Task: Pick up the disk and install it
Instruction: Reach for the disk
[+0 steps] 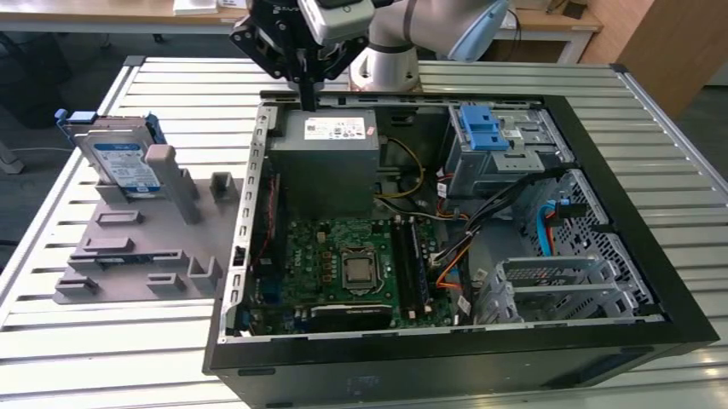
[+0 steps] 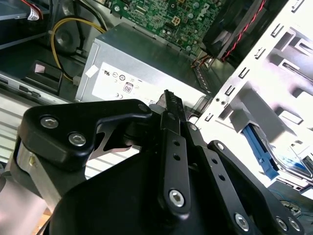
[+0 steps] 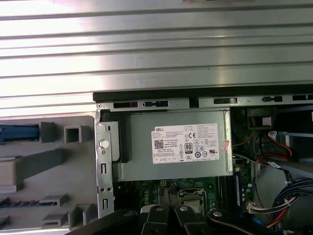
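The disk (image 1: 119,162) is a silver drive with a white-and-blue label in a blue carrier. It stands on edge in a slot of the grey fixture (image 1: 136,247) at the exterior view's left, outside the computer case. My gripper (image 1: 306,102) hangs over the case's far edge, above the grey power-supply box (image 1: 324,141) and well to the right of the disk. Its fingers are shut together with nothing between them. The second wrist view has the closed fingers (image 2: 168,105) above the box (image 2: 142,73), and the disk's blue carrier (image 2: 259,152) off to one side.
The open black case (image 1: 637,256) lies on a slatted metal table (image 1: 182,77). Inside are a green motherboard (image 1: 347,264), loose cables, and a grey drive cage with blue latches (image 1: 489,136) at the far right. The fixture has several upright grey posts.
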`<state>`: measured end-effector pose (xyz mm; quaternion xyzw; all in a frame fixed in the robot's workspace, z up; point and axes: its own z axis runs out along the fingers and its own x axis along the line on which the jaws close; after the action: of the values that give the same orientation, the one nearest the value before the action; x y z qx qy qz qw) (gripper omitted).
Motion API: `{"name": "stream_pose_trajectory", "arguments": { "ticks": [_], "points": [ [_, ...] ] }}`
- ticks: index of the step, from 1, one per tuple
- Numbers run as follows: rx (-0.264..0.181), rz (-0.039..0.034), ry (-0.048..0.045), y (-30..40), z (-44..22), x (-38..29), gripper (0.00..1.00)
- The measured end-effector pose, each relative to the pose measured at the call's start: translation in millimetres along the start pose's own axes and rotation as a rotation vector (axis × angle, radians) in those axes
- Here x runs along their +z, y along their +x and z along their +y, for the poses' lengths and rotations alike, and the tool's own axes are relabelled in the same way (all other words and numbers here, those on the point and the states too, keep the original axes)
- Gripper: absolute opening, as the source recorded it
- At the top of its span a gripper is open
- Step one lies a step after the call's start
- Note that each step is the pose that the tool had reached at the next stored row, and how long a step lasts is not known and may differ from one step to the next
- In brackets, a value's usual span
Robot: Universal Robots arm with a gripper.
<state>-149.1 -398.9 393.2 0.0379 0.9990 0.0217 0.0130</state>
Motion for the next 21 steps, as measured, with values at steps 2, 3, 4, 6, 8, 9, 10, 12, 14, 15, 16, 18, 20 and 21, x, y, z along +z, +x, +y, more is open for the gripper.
{"name": "stream_pose_trajectory", "arguments": {
  "ticks": [2, 3, 4, 6, 8, 9, 10, 12, 14, 15, 16, 18, 20, 21],
  "points": [
    [0.000, -0.0001, 0.0000, 0.6, 0.0, 0.0, 0.11],
    [0.000, -0.0001, 0.0000, 0.8, -0.1, 0.0, 0.11],
    [0.000, -0.0001, -0.0001, 1.0, -0.1, 0.0, 0.11],
    [0.000, 0.0000, 0.0000, 1.5, -0.1, 0.0, 0.11],
    [0.000, -0.0001, 0.0000, 2.6, -0.2, 0.0, 0.11],
    [0.000, -0.0001, -0.0001, 3.2, -0.3, 0.0, 0.11],
    [0.000, -0.0001, 0.0000, 3.9, -0.3, -0.1, 0.11],
    [0.000, -0.0001, 0.0000, 5.5, -0.4, -0.1, 0.11],
    [0.000, 0.0000, 0.0000, 7.0, -0.5, -0.2, 0.11],
    [0.000, 0.0000, 0.0001, 7.9, -0.6, -0.2, 0.11],
    [0.000, 0.0000, 0.0000, 9.2, -0.7, -0.2, 0.11],
    [0.000, -0.0001, 0.0000, 11.7, -0.9, -0.2, 0.11],
    [0.000, -0.0001, -0.0001, 13.9, -1.0, -0.2, 0.11],
    [0.000, 0.0000, 0.0000, 14.9, -1.1, -0.3, 0.11]
  ]
}}
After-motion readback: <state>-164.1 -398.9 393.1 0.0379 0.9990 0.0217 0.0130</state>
